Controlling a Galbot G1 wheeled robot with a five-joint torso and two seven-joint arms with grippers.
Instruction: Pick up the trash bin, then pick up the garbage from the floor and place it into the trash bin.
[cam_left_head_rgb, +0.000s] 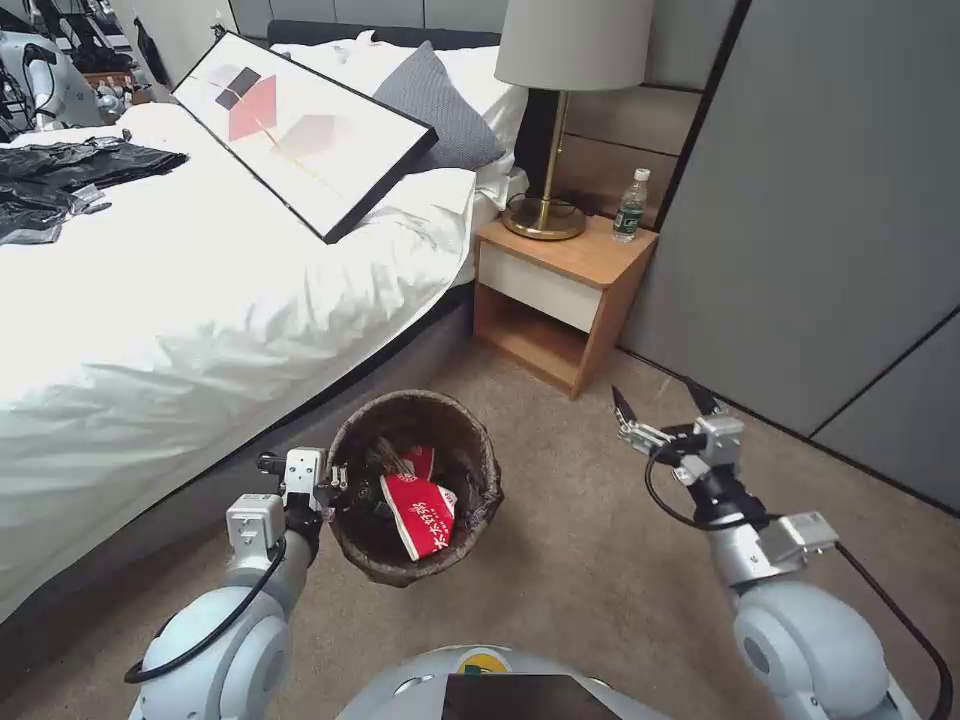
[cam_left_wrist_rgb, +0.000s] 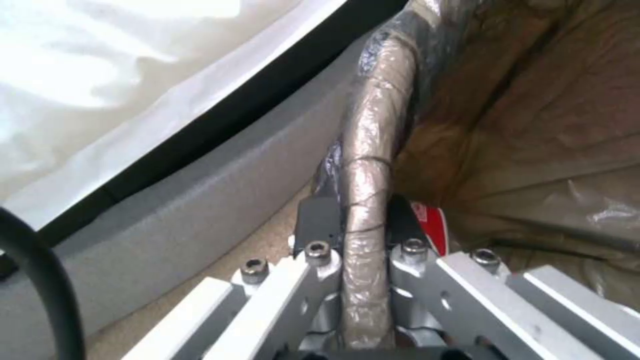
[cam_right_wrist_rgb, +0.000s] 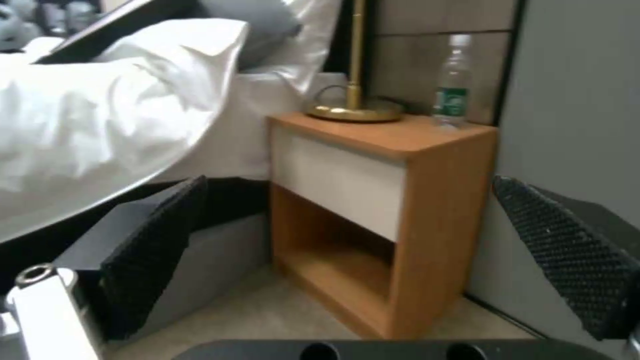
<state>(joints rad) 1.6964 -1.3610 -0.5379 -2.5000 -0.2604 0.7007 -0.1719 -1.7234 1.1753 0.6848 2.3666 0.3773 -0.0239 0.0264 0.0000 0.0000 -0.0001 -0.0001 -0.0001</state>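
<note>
Gripping the bag-covered rim of the trash bin (cam_left_head_rgb: 415, 487), the left gripper (cam_left_head_rgb: 335, 480) holds the bin above the carpet (cam_left_head_rgb: 590, 560) beside the bed (cam_left_head_rgb: 200, 300); in the left wrist view its two dark fingers (cam_left_wrist_rgb: 319, 220) are clamped on either side of the rim (cam_left_wrist_rgb: 370, 165), one outside and one inside the liner. A red-and-white carton (cam_left_head_rgb: 420, 512) lies inside the bin among darker pieces. The right gripper (cam_left_head_rgb: 665, 405) is held over bare carpet in front of the nightstand (cam_left_head_rgb: 560, 300), jaws spread wide and holding nothing; its textured pads (cam_right_wrist_rgb: 160, 250) frame the nightstand's open lower shelf in the right wrist view. On the nightstand's top stand a brass-based lamp (cam_left_head_rgb: 560, 120) and, near the corner by the grey wall, a clear bottle with a green label (cam_left_head_rgb: 630, 206). A framed picture (cam_left_head_rgb: 300, 130) rests on the bed
</note>
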